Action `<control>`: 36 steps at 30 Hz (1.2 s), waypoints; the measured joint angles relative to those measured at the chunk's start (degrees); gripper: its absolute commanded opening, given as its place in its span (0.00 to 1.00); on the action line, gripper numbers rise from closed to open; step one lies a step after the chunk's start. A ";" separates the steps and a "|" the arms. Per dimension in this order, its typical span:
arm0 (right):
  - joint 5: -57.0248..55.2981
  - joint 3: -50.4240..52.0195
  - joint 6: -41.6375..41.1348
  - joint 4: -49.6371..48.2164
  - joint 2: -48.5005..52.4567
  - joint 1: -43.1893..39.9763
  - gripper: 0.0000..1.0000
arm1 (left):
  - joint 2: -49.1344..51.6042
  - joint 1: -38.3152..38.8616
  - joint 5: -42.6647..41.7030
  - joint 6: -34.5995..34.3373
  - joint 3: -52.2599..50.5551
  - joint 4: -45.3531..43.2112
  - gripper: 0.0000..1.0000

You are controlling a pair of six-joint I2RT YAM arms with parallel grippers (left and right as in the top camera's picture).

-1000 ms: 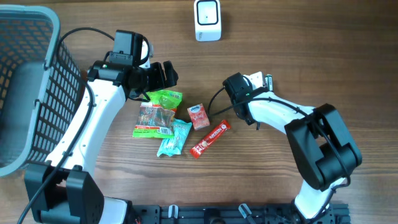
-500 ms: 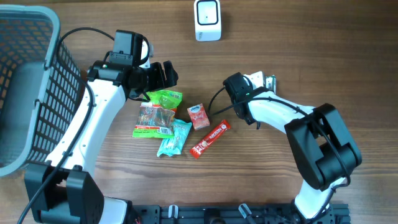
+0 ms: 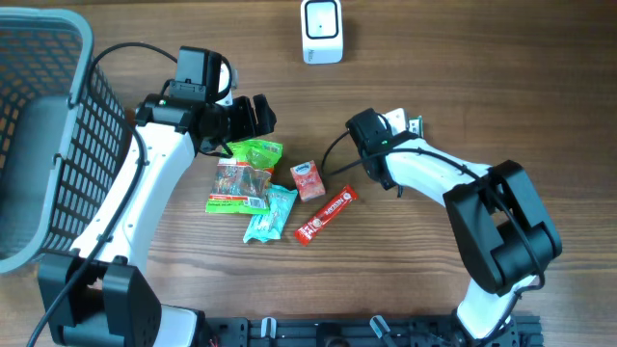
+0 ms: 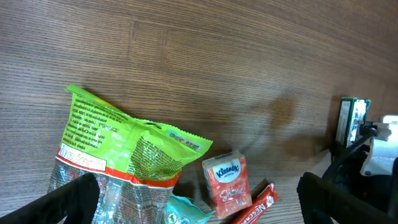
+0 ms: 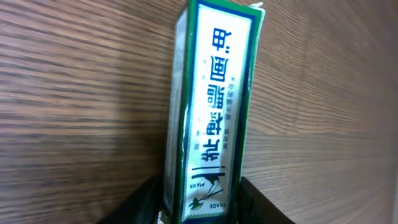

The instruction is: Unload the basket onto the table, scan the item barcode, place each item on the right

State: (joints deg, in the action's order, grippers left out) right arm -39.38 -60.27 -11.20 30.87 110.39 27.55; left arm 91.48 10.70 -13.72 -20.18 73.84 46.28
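Wood-grain table (image 3: 482,58) is strewn, nearest, with a red bar (image 3: 325,215), a tissue pack (image 3: 308,180) and a crinkled green packet (image 3: 253,154). Just beyond, the left hand (image 3: 262,118) is spread wide. To the right, a slim green-and-white carton (image 5: 214,112) is flanked closely by the right hand (image 3: 403,122); whether it is pinched cannot be told. Farthest, a white scanner (image 3: 321,31) is seen.

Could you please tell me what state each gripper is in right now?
Left gripper: open, holding nothing.
Right gripper: either side of the box; grip cannot be told.
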 measured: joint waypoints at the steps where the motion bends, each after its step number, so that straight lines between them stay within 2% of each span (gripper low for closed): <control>1: 0.90 -0.31 0.17 0.31 -0.15 0.00 0.43 | 0.00 0.00 0.00 0.00 0.00 0.00 1.00; 7: 10.01 -0.48 2.12 0.37 -3.89 0.02 0.59 | 0.00 0.00 0.00 0.00 0.00 0.00 1.00; 12: 14.08 -0.48 2.49 0.11 -7.02 0.02 0.59 | 0.00 0.00 -0.02 0.00 0.00 0.00 1.00; 13: 14.78 -0.48 2.49 0.11 -7.02 0.02 0.56 | 0.00 0.00 0.00 0.00 0.00 0.00 1.00; 15: 16.55 -0.48 2.54 -0.22 -7.02 0.00 0.39 | 0.00 0.00 -0.02 0.00 0.00 0.00 1.00; 16: 17.42 -0.48 1.81 -0.57 -7.02 -0.17 0.26 | 0.00 0.00 0.00 0.00 0.00 0.00 1.00; 17: 18.25 -0.48 1.40 -1.18 -7.02 -0.44 0.19 | 0.00 0.00 0.00 0.00 0.00 0.00 1.00; 18: 19.30 -0.48 0.90 -1.66 -7.02 -0.98 0.13 | 0.00 0.00 0.00 0.00 0.00 0.00 1.00; 21: 24.81 -0.48 -0.92 -3.78 -7.02 -4.02 0.04 | 0.00 0.00 0.00 0.00 0.00 0.00 1.00; 26: 33.68 -0.46 -3.76 -5.29 -7.02 -8.28 0.06 | 0.00 0.00 0.00 0.00 0.00 0.00 1.00; 31: 35.80 -0.46 -5.51 -5.42 -7.02 -9.01 0.06 | 0.00 0.00 0.00 0.00 0.00 0.00 1.00; 34: 36.17 -0.46 -7.58 -5.42 -7.02 -9.01 0.18 | 0.00 0.00 0.00 0.00 0.00 0.00 1.00; 36: 36.20 -0.46 -9.05 -5.49 -7.02 -9.25 0.21 | 0.00 0.00 0.00 0.00 0.00 0.00 1.00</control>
State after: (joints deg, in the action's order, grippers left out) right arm -3.18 -60.73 -20.25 25.39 103.37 18.31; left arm 91.48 10.70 -13.72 -20.18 73.84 46.28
